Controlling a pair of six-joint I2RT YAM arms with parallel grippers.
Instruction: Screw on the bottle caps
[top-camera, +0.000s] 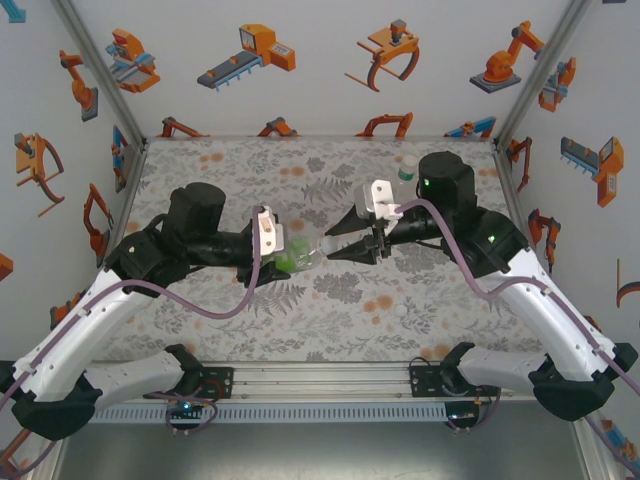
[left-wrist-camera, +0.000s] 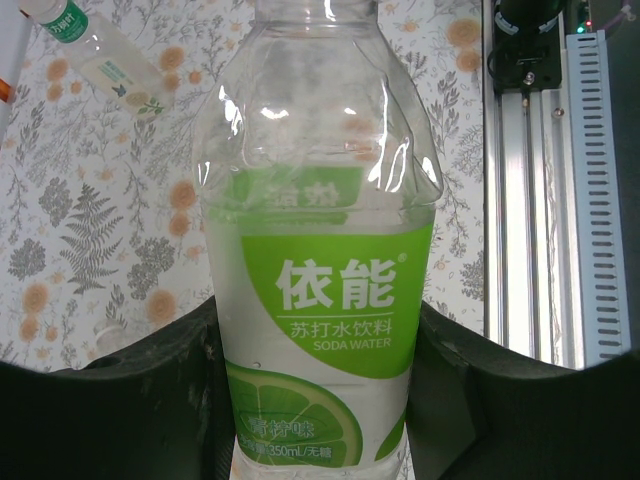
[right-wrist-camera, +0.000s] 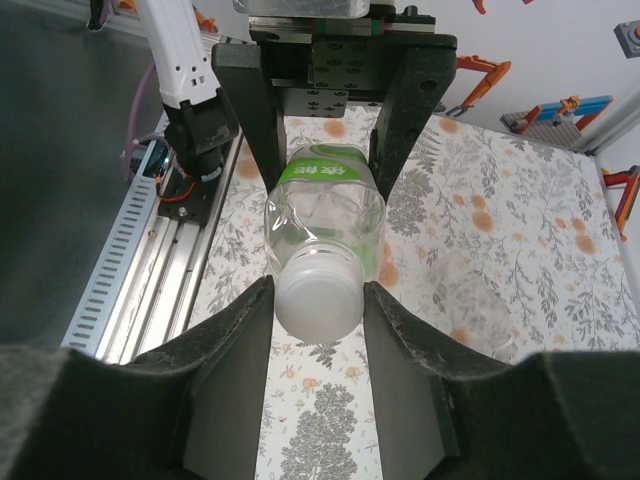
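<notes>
On the near side, the right gripper (right-wrist-camera: 318, 300) is set around the white cap (right-wrist-camera: 318, 292), which sits on the mouth of the green-labelled bottle (right-wrist-camera: 325, 215). Its 2 fingers (right-wrist-camera: 230, 370) are seen closing on either side of the cap, so the cap is judged to be not yet gripped. Whether it is already threaded down or only seated on the neck cannot be told.

Just beyond, the bottle is held on its side above the middle of the table (top-camera: 450, 330), neck pointed toward the right arm. The bottle body is clamped at the label by the left gripper (right-wrist-camera: 328, 150), whose fingers are closed firmly on it.

Farther back, near the far edge beside the right arm, a 2nd bottle (top-camera: 407, 172) is seen standing apart from both grippers. A pale top is visible on it, and it is judged to be capped already, though it is too small for certainty.

So 1 bottle is taken as probably done and 1 cap is about to be gripped. The twisting of this cap until tight is judged to be the step under way, and at least 1 more bottle is expected to be left by the task's count.
</notes>
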